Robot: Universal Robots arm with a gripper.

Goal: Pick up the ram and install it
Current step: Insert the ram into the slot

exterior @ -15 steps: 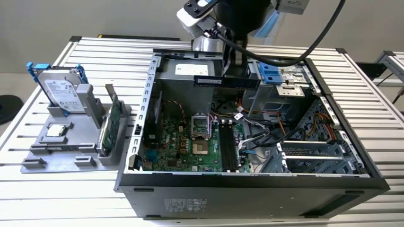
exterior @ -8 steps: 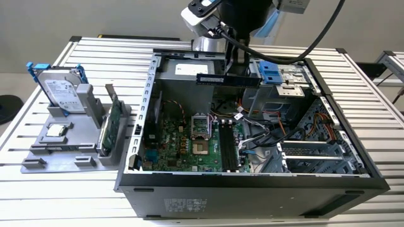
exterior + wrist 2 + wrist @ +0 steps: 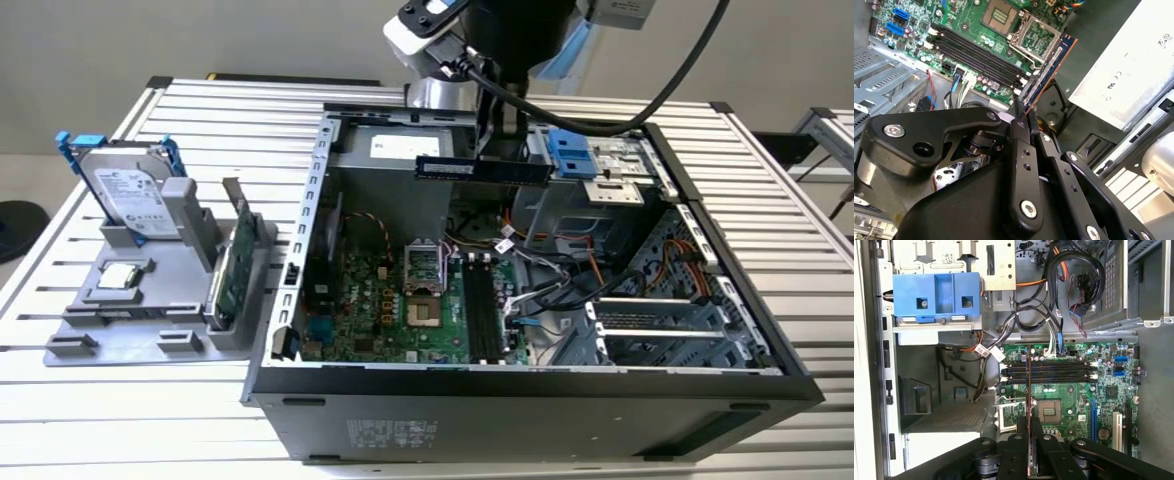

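Note:
My gripper [image 3: 491, 148] is shut on the ram [image 3: 483, 168], a thin dark stick held level above the rear part of the open computer case [image 3: 287, 330]. In the second wrist view the ram [image 3: 1051, 67] runs out from between the black fingers [image 3: 1021, 150], its edge over the motherboard. The first wrist view shows the ram [image 3: 1028, 385] edge-on, hanging over the CPU socket [image 3: 1053, 410] and reaching towards the black memory slots [image 3: 1049, 371]. In the exterior view the memory slots [image 3: 478, 310] lie well below the stick, on the green motherboard [image 3: 374, 300].
A grey holder [image 3: 80, 345] at the exterior view's left carries a silver hard drive [image 3: 127, 190], a green expansion card [image 3: 238, 270] and a small chip [image 3: 123, 277]. Inside the case are a blue drive bracket [image 3: 936, 295], bundled cables [image 3: 1054, 290] and a silver power supply [image 3: 1134, 65].

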